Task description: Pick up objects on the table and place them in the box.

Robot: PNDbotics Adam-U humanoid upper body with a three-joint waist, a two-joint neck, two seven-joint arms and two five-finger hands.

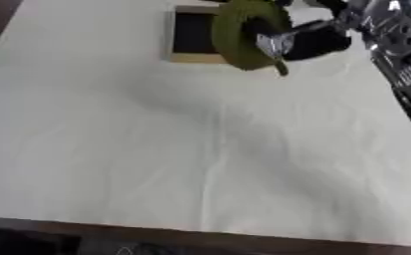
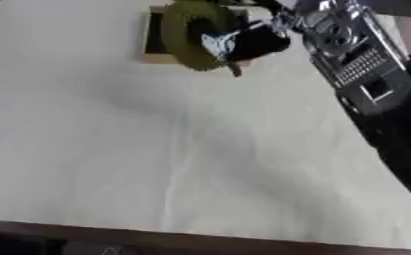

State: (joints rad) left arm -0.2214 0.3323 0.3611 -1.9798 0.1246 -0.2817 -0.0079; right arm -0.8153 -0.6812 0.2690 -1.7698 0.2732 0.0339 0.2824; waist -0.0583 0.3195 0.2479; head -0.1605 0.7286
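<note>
A shallow box (image 1: 181, 56) with a tan rim and a dark inside stands at the table's far edge, left of centre. An olive-green ring-shaped object (image 1: 236, 36) hangs over the box's right side, tilted upright. My right hand (image 1: 306, 39) comes in from the upper right with its fingers curled round the ring's right part. The box's right half is hidden behind the ring. My left hand shows in neither view.
My right forearm (image 2: 357, 60), black and silver, runs along the right edge of the views. A pale cloth (image 1: 200, 149) with light creases covers the table. The table's dark front edge (image 1: 200, 238) crosses the bottom.
</note>
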